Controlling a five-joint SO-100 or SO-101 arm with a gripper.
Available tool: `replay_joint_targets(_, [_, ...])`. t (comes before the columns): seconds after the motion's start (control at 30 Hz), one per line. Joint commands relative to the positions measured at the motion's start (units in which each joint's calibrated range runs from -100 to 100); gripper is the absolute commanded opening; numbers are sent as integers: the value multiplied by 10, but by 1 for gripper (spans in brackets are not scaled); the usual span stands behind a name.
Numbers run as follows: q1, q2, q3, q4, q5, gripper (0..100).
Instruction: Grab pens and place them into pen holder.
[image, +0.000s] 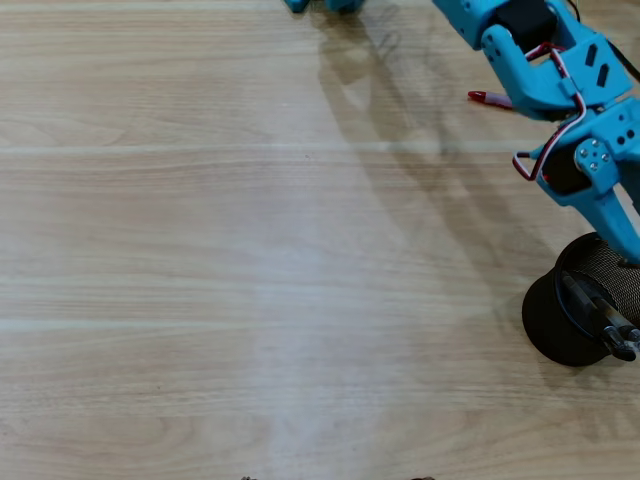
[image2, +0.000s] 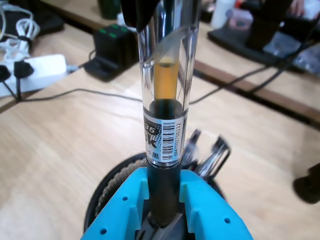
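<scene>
1. The blue arm (image: 560, 90) reaches in from the top right of the overhead view and bends down over the pen holder (image: 560, 325), which stands near the right edge of the wooden table (image: 250, 250); I take that pose as lining up a drop into the cup
2. In the wrist view the gripper (image2: 164, 207) is clamped narrowly around the dark lower end of a clear-barrelled pen (image2: 165, 100), its blue fingers (image2: 125, 210) pressed against either side; the pen stands nearly upright along the camera's line, probably so it slides straight in rather than catching the rim
3. Just beyond the fingers, the wrist view shows the holder's dark rim and mesh, with the metal clips of pens already inside (image2: 207, 152); so part of the job looks done
4. A red pen (image: 490, 98) lies on the table near the top right of the overhead view, half hidden under the arm and well apart from the holder; it appears to be waiting its turn
5. The overhead view gives the table layout and the leftover pen, yet the held pen and the jaws are hidden there; the wrist view shows the grip and the barcode label, but nothing of the red pen
</scene>
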Motion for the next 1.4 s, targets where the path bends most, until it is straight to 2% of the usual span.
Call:
replay_joint_targets(0.0, [4, 25, 4, -57, -16, 2])
replay_joint_targets(0.3, [-2, 46, 13, -91, -12, 10])
replay_joint_targets(0.53, [-2, 37, 13, -118, -10, 11])
replay_joint_targets(0.6, [-11, 19, 13, -115, 11, 11])
replay_joint_targets(0.67, [-25, -32, 17, -95, 59, 11])
replay_joint_targets(0.73, [-47, -100, 30, -9, 126, 11])
replay_joint_targets(0.83, [-90, -208, 33, 251, 214, 11])
replay_joint_targets(0.93, [-125, -253, 45, 537, 210, 11])
replay_joint_targets(1.0, [-143, -238, 81, 682, 169, 11])
replay_joint_targets(1.03, [-152, -225, 101, 723, 140, 11])
replay_joint_targets(1.1, [-172, -192, 137, 737, 107, 9])
replay_joint_targets(1.23, [-199, -130, 146, 722, 105, 6])
replay_joint_targets(1.37, [-214, -91, 143, 699, 102, 15])
